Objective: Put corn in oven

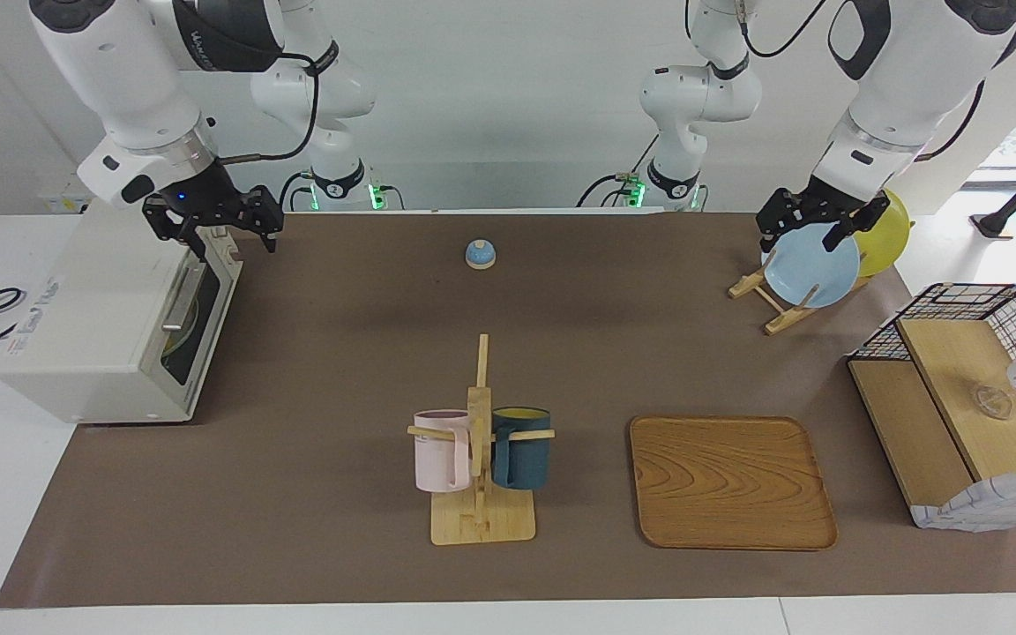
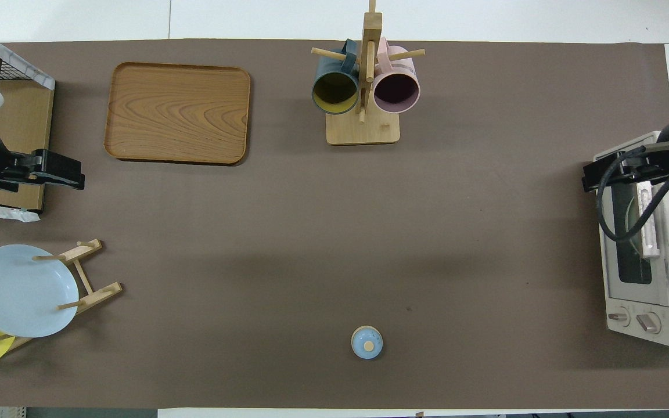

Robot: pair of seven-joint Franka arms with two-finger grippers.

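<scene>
Right gripper (image 1: 211,231), upper left of the facing view, is held wide and empty above the oven (image 1: 111,326), door shut. Left gripper (image 1: 812,231), upper right, waits open over the plate rack (image 1: 773,304). Corn is not seen; perhaps inside. Task judged at its end; retreat is called for next.

A pink mug (image 1: 442,450) and a dark blue mug (image 1: 521,447) are hanging on a wooden mug stand (image 1: 480,494) in the lower middle. A wooden tray (image 1: 730,481) is lying beside them. A small blue bell (image 1: 480,254) is sitting near the top.
</scene>
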